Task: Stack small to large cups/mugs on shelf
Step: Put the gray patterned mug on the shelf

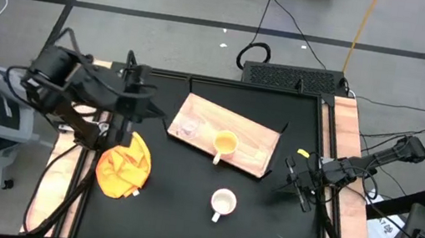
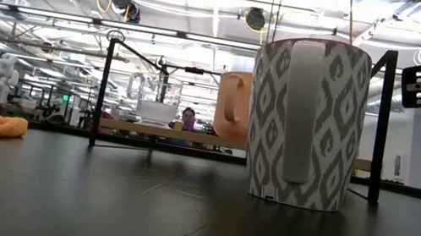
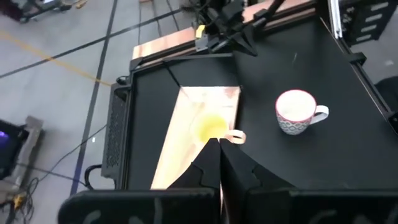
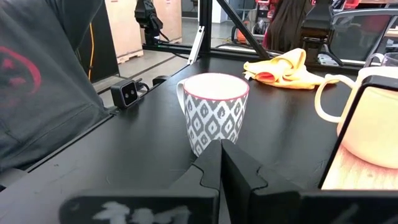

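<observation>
White mug (image 1: 222, 202) alone mid-table, off shelf (image 1: 260, 167) edge; both end effectors (image 1: 144, 100) (image 1: 297, 182) clenched, empty

There are three cups: one clear glass cup (image 1: 189, 126) and one yellow-orange mug (image 1: 226, 144) near the centre of the frame, and one white patterned mug (image 1: 222, 202) lower down. There is one wooden shelf board (image 1: 264, 143), one orange-yellow cloth (image 1: 124, 165) at the lower left, and two robot arms.

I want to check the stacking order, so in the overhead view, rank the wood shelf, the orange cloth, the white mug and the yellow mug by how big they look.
1. Wood shelf, clearly the largest.
2. Orange cloth.
3 and 4. White mug and yellow mug look about alike from above; the yellow one sits raised on the shelf, nearer the camera, so I won't rank them.
</observation>
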Action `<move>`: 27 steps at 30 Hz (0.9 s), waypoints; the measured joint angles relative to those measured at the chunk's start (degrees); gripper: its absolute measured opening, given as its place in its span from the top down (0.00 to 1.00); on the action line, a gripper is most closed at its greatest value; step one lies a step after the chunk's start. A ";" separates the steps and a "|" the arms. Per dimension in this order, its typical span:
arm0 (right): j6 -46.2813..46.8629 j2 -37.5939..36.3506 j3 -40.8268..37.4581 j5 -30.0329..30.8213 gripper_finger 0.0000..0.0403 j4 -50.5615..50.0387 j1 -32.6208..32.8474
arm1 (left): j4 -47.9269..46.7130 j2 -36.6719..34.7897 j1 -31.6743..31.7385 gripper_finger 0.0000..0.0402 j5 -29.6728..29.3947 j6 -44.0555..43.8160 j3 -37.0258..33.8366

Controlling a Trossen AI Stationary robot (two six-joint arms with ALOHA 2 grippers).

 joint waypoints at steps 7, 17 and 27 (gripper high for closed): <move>0.00 0.01 0.00 -0.01 1.00 0.00 0.00 | -0.84 -1.51 -0.33 1.00 -2.23 -3.29 0.00; 0.39 0.00 0.00 -0.01 1.00 0.04 0.00 | -3.45 -7.91 -0.08 1.00 -7.65 -5.27 -5.98; 0.15 0.02 0.00 0.00 1.00 0.10 0.00 | 9.67 -29.87 0.11 1.00 -8.01 -8.24 -32.78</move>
